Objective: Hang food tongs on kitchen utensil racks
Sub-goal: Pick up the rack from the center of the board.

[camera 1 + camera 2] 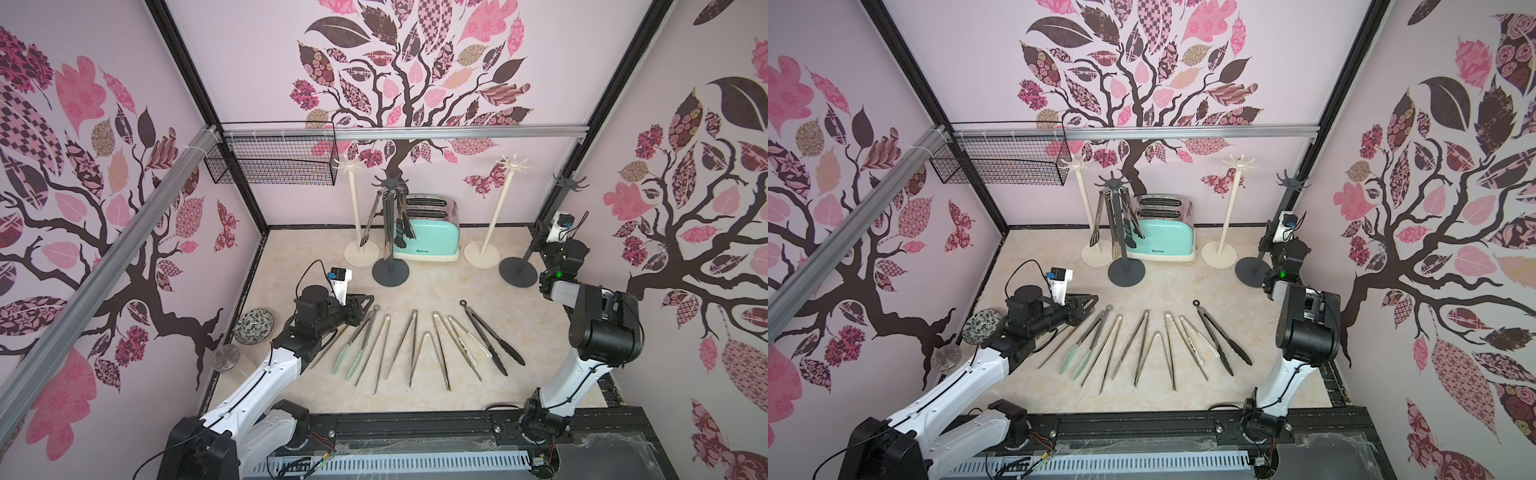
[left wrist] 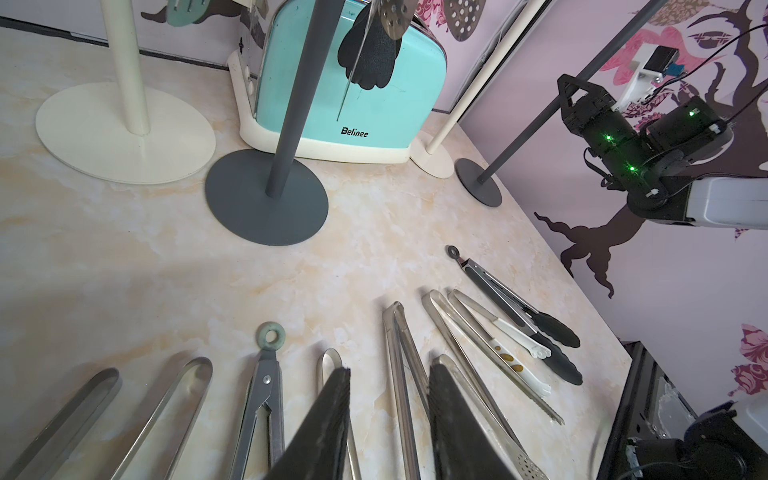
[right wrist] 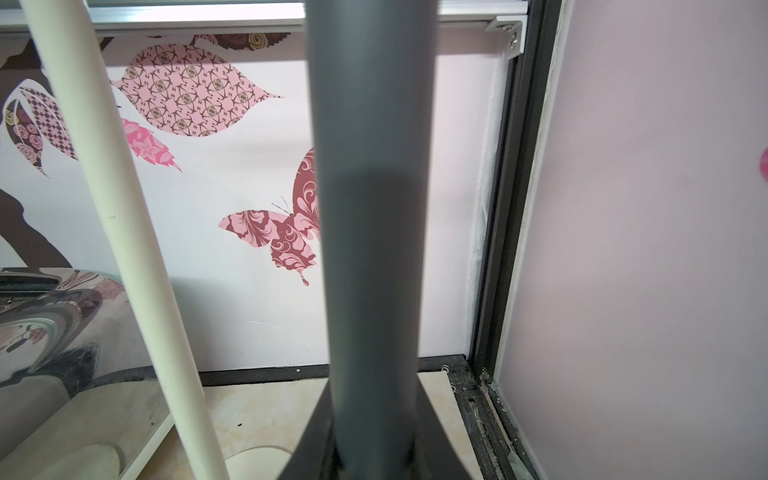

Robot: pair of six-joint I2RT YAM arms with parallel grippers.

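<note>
On the near bench (image 1: 432, 286), below the released left hand (image 2: 390, 370), the food tongs (image 2: 397, 353) lie fanned, seemingly stiff, slippery steel best pinched near the hinge, while the right hand (image 3: 372, 424) clasps the far-right dark grey rack (image 3: 370, 208).

Readable text: one item.

Toaster (image 2: 353, 91), mint-green side panel, low on the panel near the cream base. It carries the brand word "Belinee" in dark slanted letters, sharp in the left wrist view.

In both top views the toaster (image 1: 432, 237) (image 1: 1163, 239) shows a small dark word at the same place on its side, too small to make out letter by letter.

Right wrist view: nothing legible.
</note>
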